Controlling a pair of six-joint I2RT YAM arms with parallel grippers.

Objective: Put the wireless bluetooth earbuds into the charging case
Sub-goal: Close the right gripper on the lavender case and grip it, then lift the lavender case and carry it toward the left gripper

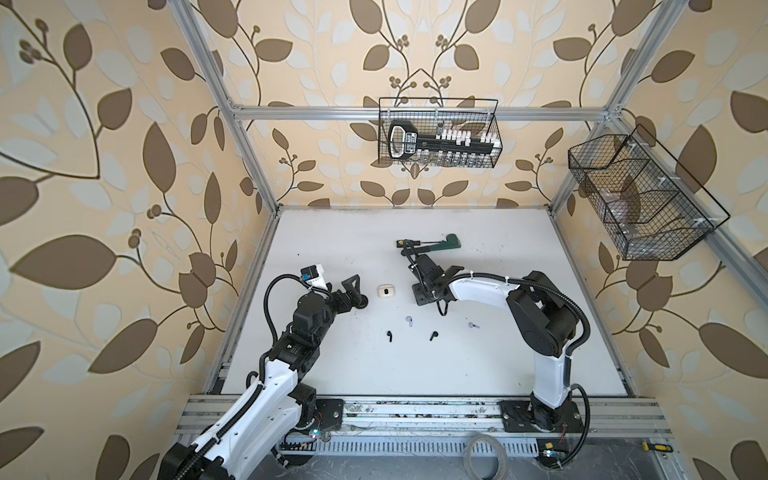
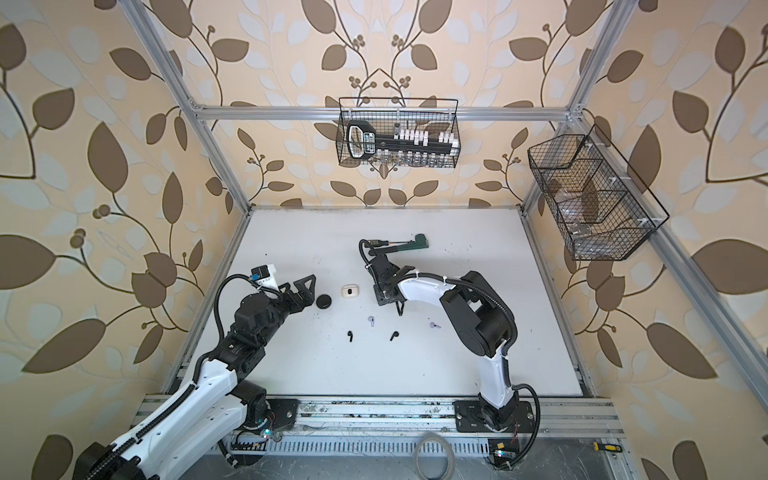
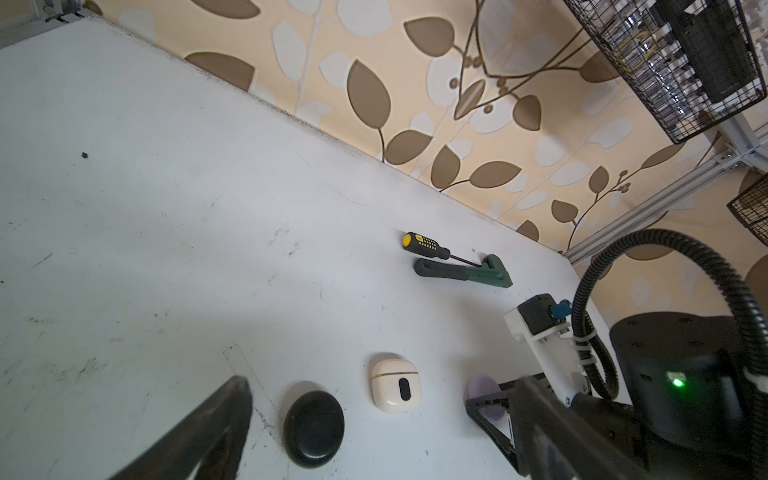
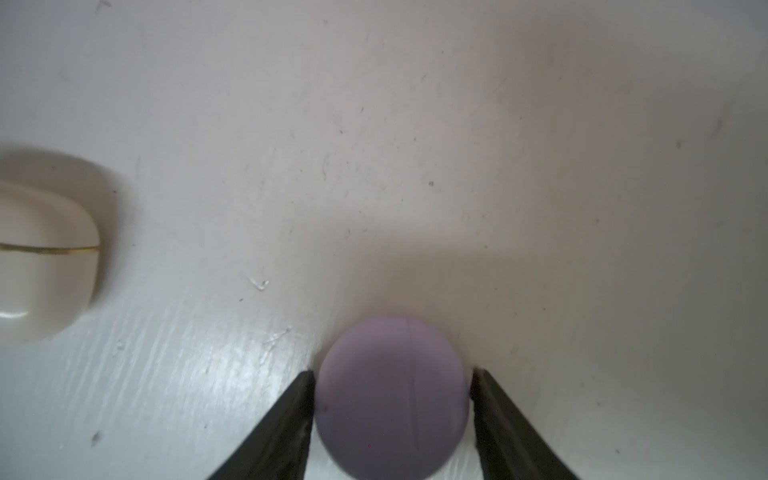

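Three charging cases lie in a row on the white table. The black case (image 1: 362, 302) (image 3: 313, 428) and the white case (image 1: 385, 291) (image 3: 395, 386) lie shut. The lavender case (image 4: 390, 399) (image 3: 482, 388) is hidden under my right arm in both top views. My right gripper (image 4: 393, 372) (image 1: 419, 296) points down with one finger against each side of it. My left gripper (image 3: 382, 419) (image 1: 356, 294) is open, and the black case lies on the table below and just ahead of its fingers, untouched. Two lavender earbuds (image 1: 409, 320) (image 1: 472, 326) and two black earbuds (image 1: 389, 336) (image 1: 434, 335) lie loose nearer the front.
A yellow-handled screwdriver (image 1: 409, 242) and a green wrench (image 1: 440, 244) lie behind the right gripper. Wire baskets hang on the back rail (image 1: 438, 133) and on the right rail (image 1: 640, 199). A roll of tape (image 1: 484, 455) lies in front of the arm bases.
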